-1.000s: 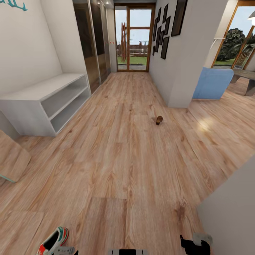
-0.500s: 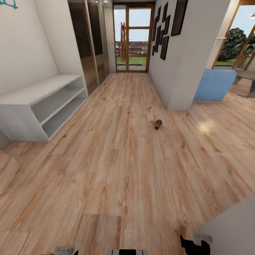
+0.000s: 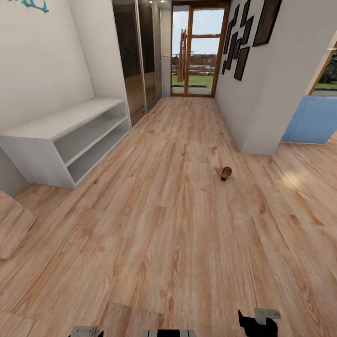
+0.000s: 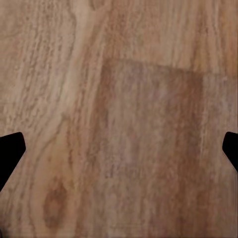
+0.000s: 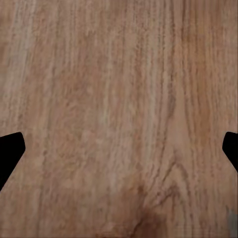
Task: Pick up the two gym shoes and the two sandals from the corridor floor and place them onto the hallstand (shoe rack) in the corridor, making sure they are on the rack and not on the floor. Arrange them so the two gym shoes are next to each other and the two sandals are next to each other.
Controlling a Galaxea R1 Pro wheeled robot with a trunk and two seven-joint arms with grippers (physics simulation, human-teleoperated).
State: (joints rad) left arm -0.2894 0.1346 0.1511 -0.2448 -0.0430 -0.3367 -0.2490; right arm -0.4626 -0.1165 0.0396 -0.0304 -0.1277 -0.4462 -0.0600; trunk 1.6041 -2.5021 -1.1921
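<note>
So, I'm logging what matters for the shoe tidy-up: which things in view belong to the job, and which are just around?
Belongs to the job:
- one brown sandal, lying alone
- corridor floor under it
- white shelf unit below the teal lettering

Just around:
- framed pictures
- blue furniture
- glass door

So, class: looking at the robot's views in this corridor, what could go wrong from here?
1. The white shelf unit under teal lettering could be mistaken for something other than the hallstand.
2. The sandal lies small and far ahead on the corridor floor, near a wall corner; the base might clip that corner.
3. Both wrist views show open fingertips over bare planks, so nothing is held.
</note>
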